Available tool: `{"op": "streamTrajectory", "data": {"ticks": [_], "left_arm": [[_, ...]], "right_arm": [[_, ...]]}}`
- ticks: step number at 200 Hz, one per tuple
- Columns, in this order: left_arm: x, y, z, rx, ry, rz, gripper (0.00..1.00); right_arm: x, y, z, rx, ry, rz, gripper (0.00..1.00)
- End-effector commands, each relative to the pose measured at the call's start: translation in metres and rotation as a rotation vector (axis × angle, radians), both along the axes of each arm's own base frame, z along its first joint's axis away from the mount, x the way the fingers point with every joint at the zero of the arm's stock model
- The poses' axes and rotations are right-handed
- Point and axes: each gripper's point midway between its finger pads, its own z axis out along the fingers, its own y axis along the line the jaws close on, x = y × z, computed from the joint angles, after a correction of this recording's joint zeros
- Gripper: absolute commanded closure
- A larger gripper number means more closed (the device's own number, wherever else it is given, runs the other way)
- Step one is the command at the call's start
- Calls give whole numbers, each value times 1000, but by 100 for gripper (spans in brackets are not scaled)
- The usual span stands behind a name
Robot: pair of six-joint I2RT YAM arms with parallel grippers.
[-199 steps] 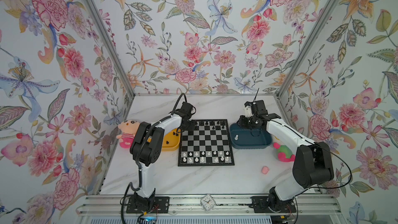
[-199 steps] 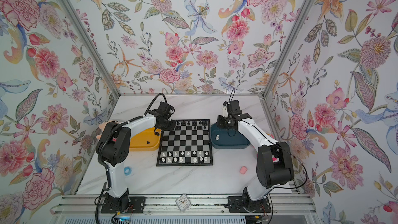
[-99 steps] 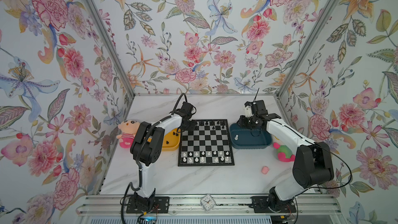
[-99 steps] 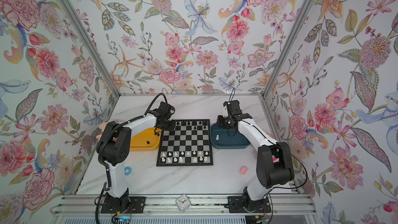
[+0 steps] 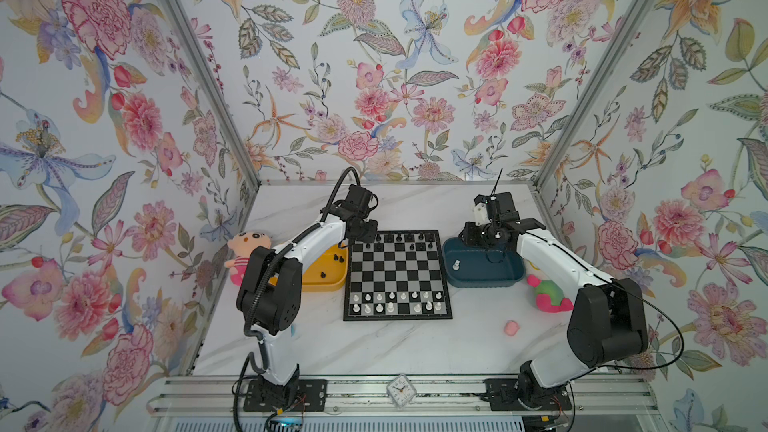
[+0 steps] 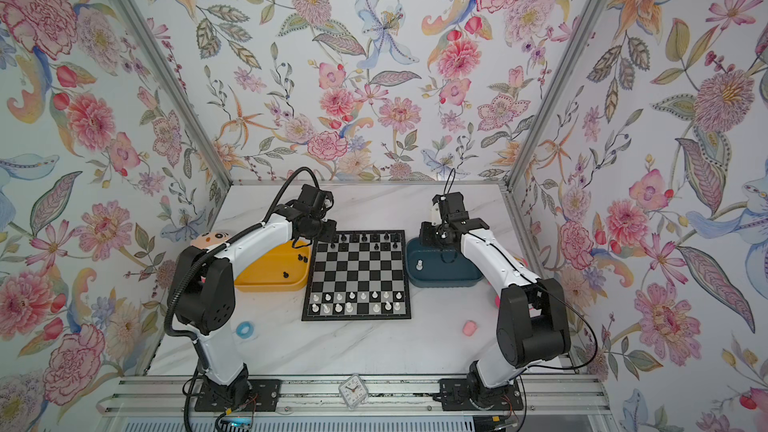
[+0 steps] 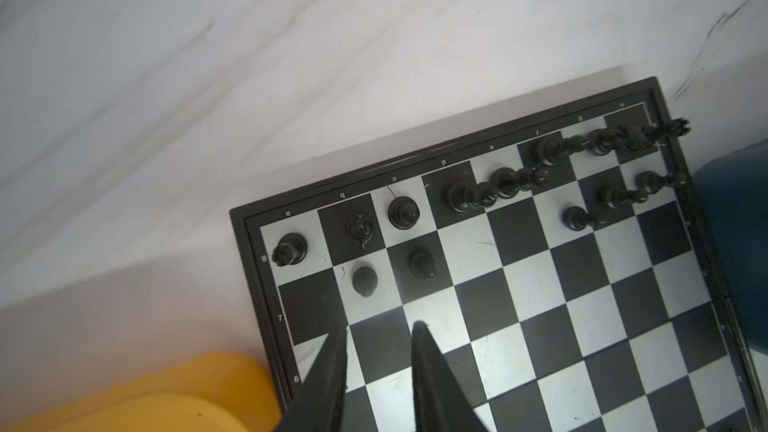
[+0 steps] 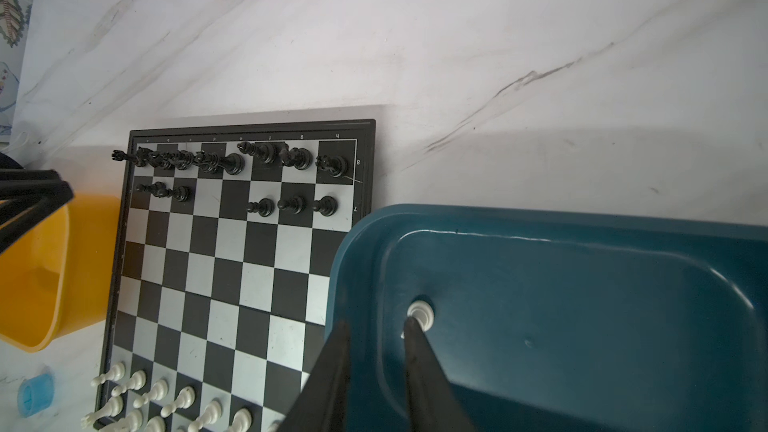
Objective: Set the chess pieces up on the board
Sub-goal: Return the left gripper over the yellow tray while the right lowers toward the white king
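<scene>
Chess pieces: the black set is stood mostly along the far two rows of the board and the white set along the near two rows. Three black ones are left in the yellow tray, and one white pawn in the blue tray. The board is laid flat on the desk between the two trays. Left gripper: fingers released with nothing between them, rising over the board's far left corner, just short of a black pawn in the second row. Right gripper: fingers parted and empty, held over the blue tray, with the white pawn seen against the outside of one fingertip and not in the gap. Hazards noted: the black pawn may be clipped and toppled into its neighbours if the left arm is drawn back low. The white pawn may be shoved aside or knocked over if the right fingers are closed without being re-centred. Change against the earlier frames: the left fingers are spread wider than a second ago. The left arm is raised higher, the right arm is found in nearly the same pose, and the right fingers are unchanged.
</scene>
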Motion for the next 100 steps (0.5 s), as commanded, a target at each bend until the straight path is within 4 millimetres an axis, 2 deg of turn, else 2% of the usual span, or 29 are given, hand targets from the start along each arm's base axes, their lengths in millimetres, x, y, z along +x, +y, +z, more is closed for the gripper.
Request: {"op": "streamTrajectory", "data": {"ticks": [1,22,41,68,82,100], "left_arm": [[1,16,45,54,-82,14,69],[1,39,60,43,-97,55,69],[-4,74,61,49,-79,124,70],[-18,118,48,74,-12,200,70],[-26,129,38,95,40,208,70],[-38,133,21,127,120,196,70]], "right_arm": [[8,-6,9,-23,13,-25,75],[11,-9,5,-41,54,-29,75],[14,-13,1,-57,89,-43,75],[19,-20,-5,-76,136,-76,75],[22,-21,-10,-80,162,-84,75],[27,-20,-16,-88,194,-85,76]]}}
